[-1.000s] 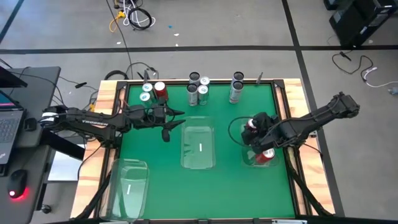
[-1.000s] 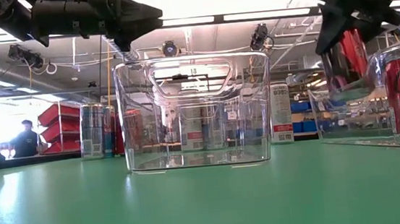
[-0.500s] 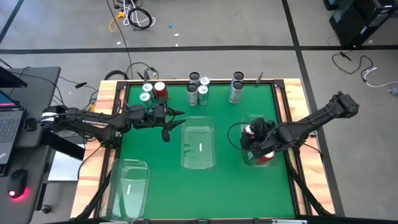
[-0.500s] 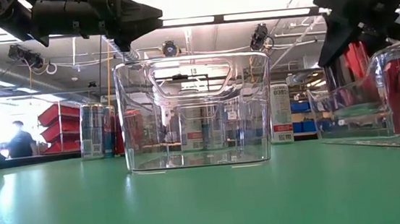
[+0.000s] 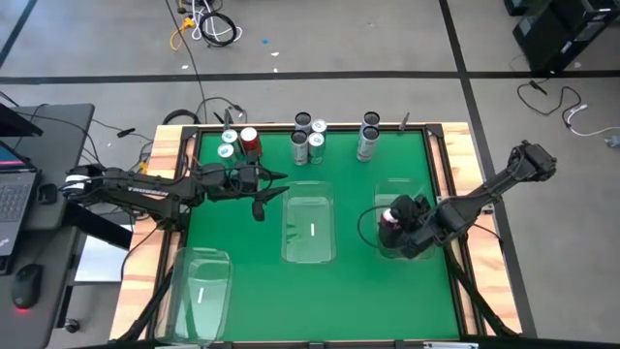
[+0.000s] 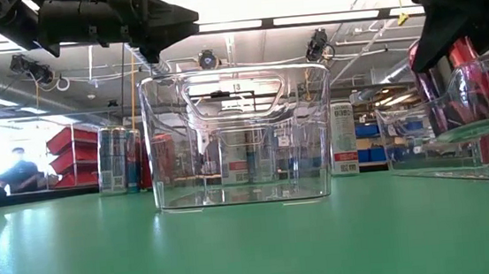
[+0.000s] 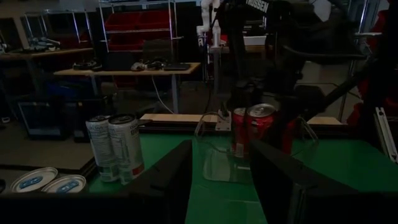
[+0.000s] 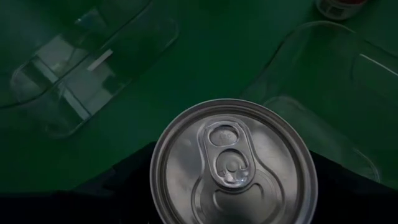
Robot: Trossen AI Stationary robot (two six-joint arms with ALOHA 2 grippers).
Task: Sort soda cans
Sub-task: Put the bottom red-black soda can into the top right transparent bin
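Red can (image 6: pixel 447 84) clamped in right gripper (image 5: pixel 399 221), hanging over right bin (image 6: pixel 485 147), tilted-looking. Risk: base clips bin wall, or drop knocks can already inside. Left gripper (image 5: pixel 263 190) parked left of middle bin (image 5: pixel 310 228), fingers spread, empty, probably fine.

Grey floor (image 5: pixel 320 39) with dark seams; cables (image 5: pixel 208 24) upper left; red shelving (image 6: pixel 73 156) left, ceiling strip lights (image 6: pixel 305 18) above.

Clear bins (image 5: pixel 309 231) on green table (image 5: pixel 252 281), laptop (image 5: pixel 14 199), floor cables (image 5: pixel 206 23)
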